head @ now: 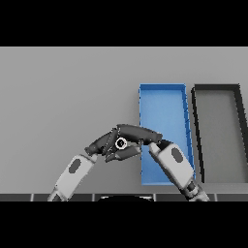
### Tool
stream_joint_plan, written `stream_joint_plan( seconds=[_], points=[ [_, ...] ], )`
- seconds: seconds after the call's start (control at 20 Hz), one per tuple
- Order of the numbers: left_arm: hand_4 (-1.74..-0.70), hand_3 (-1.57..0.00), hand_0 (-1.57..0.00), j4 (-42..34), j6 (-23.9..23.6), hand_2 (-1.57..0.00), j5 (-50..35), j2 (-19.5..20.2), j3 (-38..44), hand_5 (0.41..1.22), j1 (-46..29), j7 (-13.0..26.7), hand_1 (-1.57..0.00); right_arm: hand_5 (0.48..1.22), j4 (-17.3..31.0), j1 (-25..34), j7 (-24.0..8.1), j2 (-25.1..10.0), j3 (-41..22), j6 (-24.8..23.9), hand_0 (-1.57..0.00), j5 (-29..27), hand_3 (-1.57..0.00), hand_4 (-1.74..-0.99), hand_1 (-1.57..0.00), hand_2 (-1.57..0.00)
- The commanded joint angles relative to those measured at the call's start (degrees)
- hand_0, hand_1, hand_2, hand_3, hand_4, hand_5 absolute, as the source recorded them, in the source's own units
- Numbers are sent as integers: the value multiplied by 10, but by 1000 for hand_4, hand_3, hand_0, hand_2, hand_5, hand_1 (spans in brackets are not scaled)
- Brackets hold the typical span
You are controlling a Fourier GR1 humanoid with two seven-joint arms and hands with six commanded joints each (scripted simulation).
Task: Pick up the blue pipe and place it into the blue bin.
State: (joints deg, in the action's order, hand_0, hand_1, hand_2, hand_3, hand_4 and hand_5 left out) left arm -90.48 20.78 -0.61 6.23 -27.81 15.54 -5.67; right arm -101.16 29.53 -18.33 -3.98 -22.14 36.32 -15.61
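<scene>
My two hands meet just left of the blue bin (164,104), near the middle of its left side. The left hand (100,143) comes in from the lower left, with its fingers (125,154) and thumb curled round a small pale ring (121,143). That ring looks like the end of the blue pipe; the rest of the pipe is hidden by the hands. Coming in from the lower right across the bin's near end, the right hand (141,133) has its fingers stretched out to the left round the far side of the ring.
A dark grey bin (220,131) stands right beside the blue bin on its right. Grey table (63,97) stretches to the left and the far side.
</scene>
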Motion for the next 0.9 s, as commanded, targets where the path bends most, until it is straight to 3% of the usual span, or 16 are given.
stream_joint_plan(
  seconds=[0.0, 0.1, 0.2, 0.3, 0.45, 0.55, 0.65, 0.85],
  points=[
    [-1437, -416, -1224, 2, 6, -1024, 1, 3, -1, 1220, -2, 7, -1003, 1186, 0, 1, -2, 4, -1, 2, -1546, 11, -1538, -1478, -1547, -1547],
    [-1251, -266, -783, 5, 33, -655, 6, 13, 3, 1220, 2, 4, -642, 1198, -2, 0, -8, 14, 4, 11, -1555, 15, -1550, -1481, -1556, -1556],
    [-1110, -170, -501, 3, 50, -419, 16, 15, 10, 1184, 2, 14, -410, 1206, -10, -6, -12, 22, 7, 14, -1561, 18, -1558, -1482, -1561, -1561],
    [-995, -108, -320, 4, 49, -268, 40, 11, 12, 1042, 0, 6, -262, 1212, -9, -8, -19, 30, 13, 19, -1565, 14, -1562, -1483, -1565, -1565],
    [-880, -55, -163, 8, 35, -137, 55, 7, 13, 842, -5, 23, -134, 1216, -15, -16, -24, 44, 16, 25, -1568, 20, -1567, -1484, -1568, -1568],
    [-836, -35, -104, 8, 28, -87, 57, 9, 16, 754, 0, 21, -85, 1218, -12, -8, -28, 51, 30, 27, -1569, 21, -1568, -1485, -1569, -1569],
    [-828, -22, -66, 16, 24, -55, 57, 5, 15, 689, -4, 12, -54, 1219, -16, -16, -29, 57, 31, 32, -1570, 32, -1569, -1485, -1570, -1570],
    [-865, -8, -27, 4, 20, -22, 28, 4, 28, 616, -14, 78, -22, 1220, -12, -18, -20, 73, 45, 37, -1570, 40, -1570, -1490, -1570, -1570]
  ],
)
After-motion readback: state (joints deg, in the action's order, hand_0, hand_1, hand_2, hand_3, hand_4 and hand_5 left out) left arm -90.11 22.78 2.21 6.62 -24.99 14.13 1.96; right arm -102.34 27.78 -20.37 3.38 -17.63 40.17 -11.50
